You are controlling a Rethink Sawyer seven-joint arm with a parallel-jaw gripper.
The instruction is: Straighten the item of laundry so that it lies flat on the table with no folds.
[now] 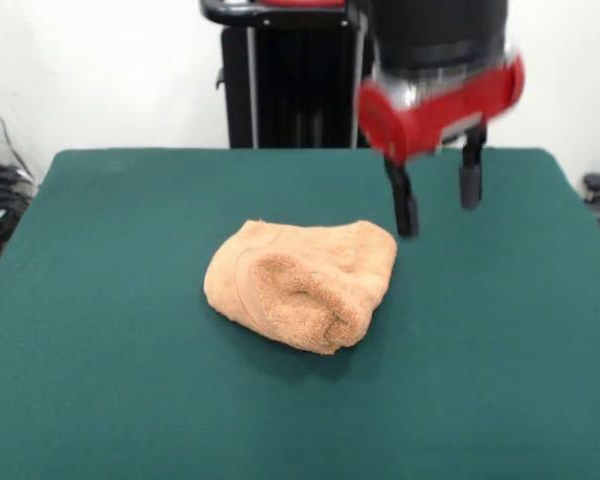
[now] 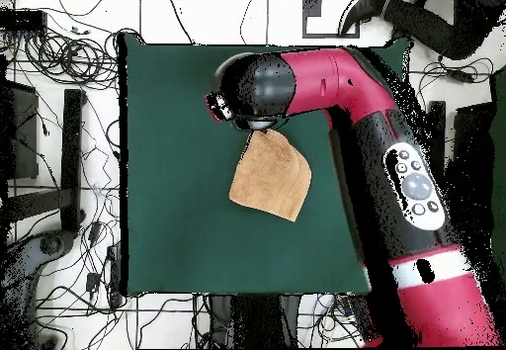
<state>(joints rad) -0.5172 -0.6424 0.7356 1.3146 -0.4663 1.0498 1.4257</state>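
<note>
You will find no readable words, labels, brands or numbers on anything in either view, and the small round buttons on the arm's [image 2: 415, 168] pale panel carry marks too tiny for you to make out.

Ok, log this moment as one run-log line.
gripper: open, empty, raised well above table | towel: bunched, folded over, mid-table | table: green | task: flattening not done
</note>
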